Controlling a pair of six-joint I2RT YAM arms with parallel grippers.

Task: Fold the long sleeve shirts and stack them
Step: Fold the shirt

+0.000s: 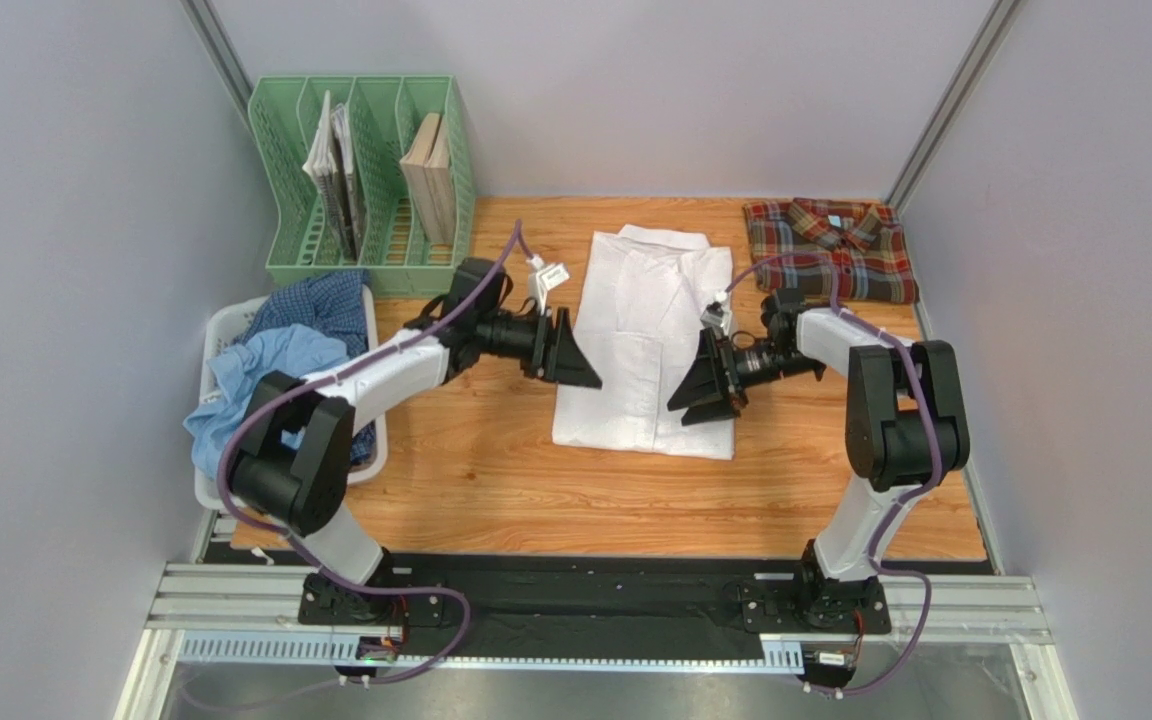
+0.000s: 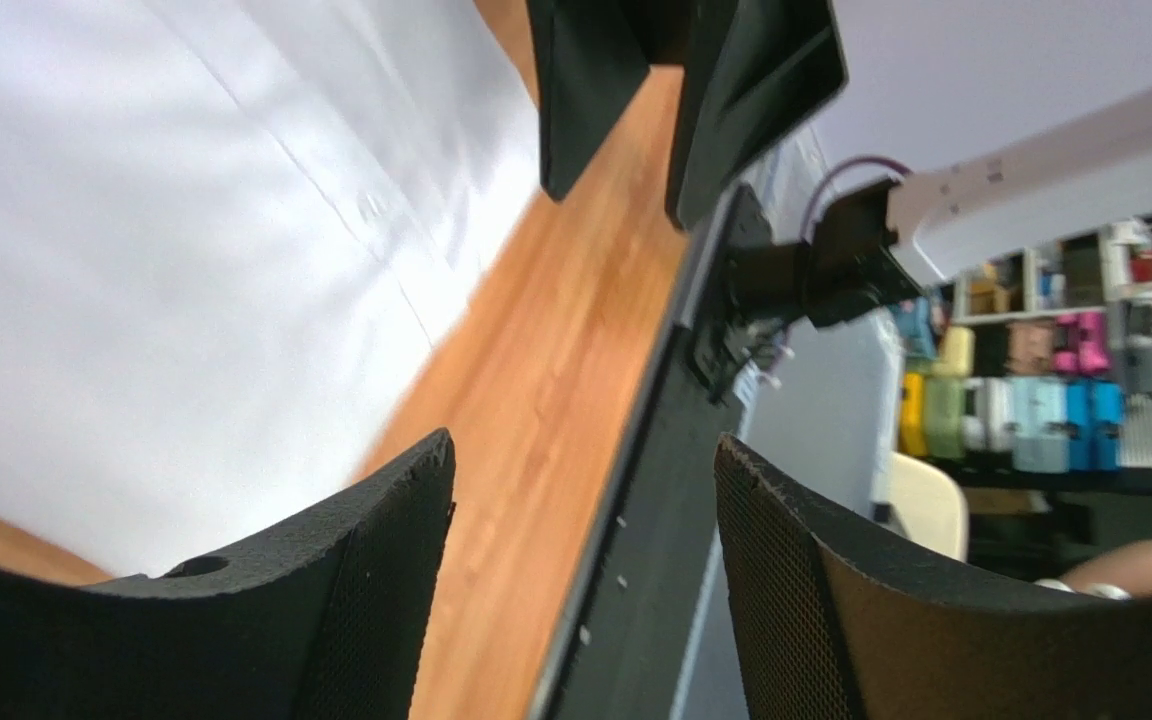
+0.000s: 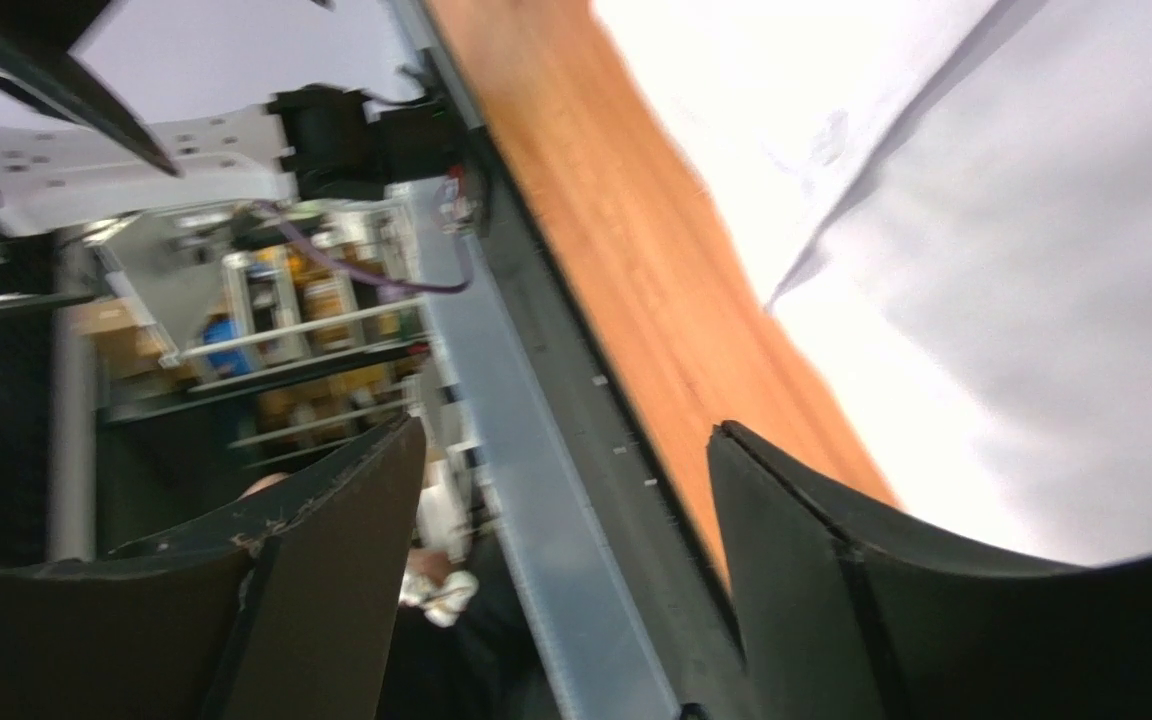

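A white shirt (image 1: 639,345) lies partly folded in the middle of the table, collar at the far end. It also shows in the left wrist view (image 2: 162,255) and the right wrist view (image 3: 1018,255). My left gripper (image 1: 579,365) is open and empty at the shirt's left edge. My right gripper (image 1: 699,393) is open and empty over the shirt's right edge. A folded red-green-navy plaid shirt (image 1: 829,248) lies at the far right corner. Light blue (image 1: 244,390) and dark blue checked (image 1: 315,305) shirts lie bunched in the white basket (image 1: 229,320) at the left.
A green file rack (image 1: 364,188) with books stands at the back left. The basket sits at the table's left edge. Grey walls enclose the table on three sides. The opposite gripper's fingers (image 2: 687,90) show at the top of the left wrist view.
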